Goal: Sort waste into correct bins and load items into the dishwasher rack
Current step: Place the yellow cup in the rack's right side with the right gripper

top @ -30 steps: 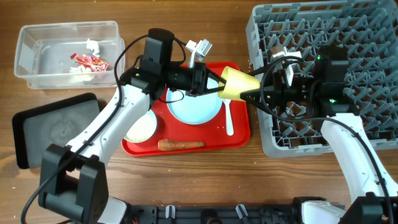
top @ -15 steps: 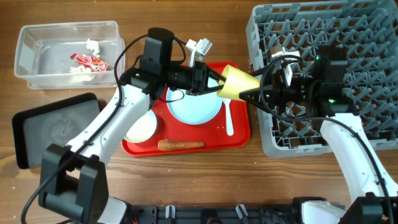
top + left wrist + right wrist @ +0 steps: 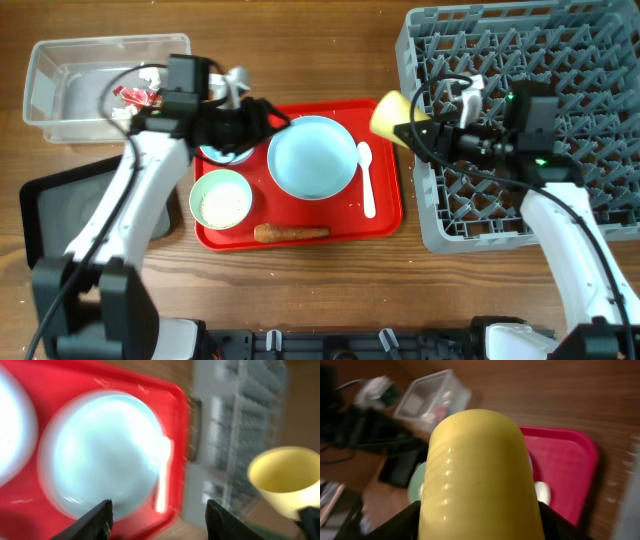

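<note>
Hanging sideways by the dishwasher rack's (image 3: 560, 60) left edge, yellow cup (image 3: 390, 113) is clamped in right gripper (image 3: 412, 127), mouth facing red tray (image 3: 385, 215) with plate (image 3: 312, 157) and spoon (image 3: 366, 180). Left gripper (image 3: 262, 115) gapes, empty.

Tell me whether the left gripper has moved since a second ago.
Yes. The left gripper pulled back leftward across the red tray, toward the clear tub.

Overhead sharp, even light; wrist views blurred; yellow cup (image 3: 477, 475) glinting.

Yellow cup (image 3: 388, 113), tipped sideways, beside grey rack (image 3: 437, 232)
</note>
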Motion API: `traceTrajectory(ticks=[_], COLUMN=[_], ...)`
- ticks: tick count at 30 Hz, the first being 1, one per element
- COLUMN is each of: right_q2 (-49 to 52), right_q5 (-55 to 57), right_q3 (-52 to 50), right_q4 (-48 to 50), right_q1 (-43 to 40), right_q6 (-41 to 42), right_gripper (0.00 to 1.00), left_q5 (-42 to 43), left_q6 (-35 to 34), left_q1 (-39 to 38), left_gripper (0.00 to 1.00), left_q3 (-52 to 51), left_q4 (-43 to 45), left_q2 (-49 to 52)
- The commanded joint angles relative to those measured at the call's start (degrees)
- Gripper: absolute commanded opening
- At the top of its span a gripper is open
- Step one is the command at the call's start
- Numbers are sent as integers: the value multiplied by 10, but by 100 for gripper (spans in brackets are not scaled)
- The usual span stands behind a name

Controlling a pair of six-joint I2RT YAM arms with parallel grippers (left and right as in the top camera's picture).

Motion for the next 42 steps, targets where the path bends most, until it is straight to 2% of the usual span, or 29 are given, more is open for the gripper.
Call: traceTrajectory(ticks=[1,3,6,11,16,19,26,27,28,29,30,32,33,42], right_q2=[-33,-32,-32,-18,37,90,177,185,193,195,195,195,195,180], right_q5=[211,274,355,424,447,447,423,421,402,389,372,354,346,317], right_q3=[111,182,243,247,247,247,247,247,247,247,247,247,247,247], right_q4=[-127,-219,-300,-336,-347,-357,-336,-329,-302,-285,-262,-244,-242,-260], right_q1=[-27,-55,-113,-244,-367,-400,-402,-402,-402,-402,-402,-402,-402,-402], right_q6=[-25,-33,-34,-33,16,29,28,29,28,26,26,28,28,31], right_gripper=[24,24,21,20,19,20,20,22,35,53,64,96,100,100], left_q5=[-184,-296,-369,-374,-374,-374,-374,-374,-374,-374,-374,-374,-374,-374], left_q6=[48,48,48,47,47,47,47,47,47,47,47,47,47,47], left_q1=[40,59,73,78,78,78,78,78,78,78,78,78,78,78], left_gripper=[60,62,64,64,65,65,65,65,65,65,65,65,65,65], left_q3=[4,4,4,4,4,4,4,4,4,4,4,4,4,4], left_q4=[-45,-84,-118,-132,-132,-132,-132,-132,-132,-131,-132,-132,-132,-132], left_q2=[-71,-105,-129,-134,-134,-134,-134,-134,-134,-134,-134,-134,-134,-134])
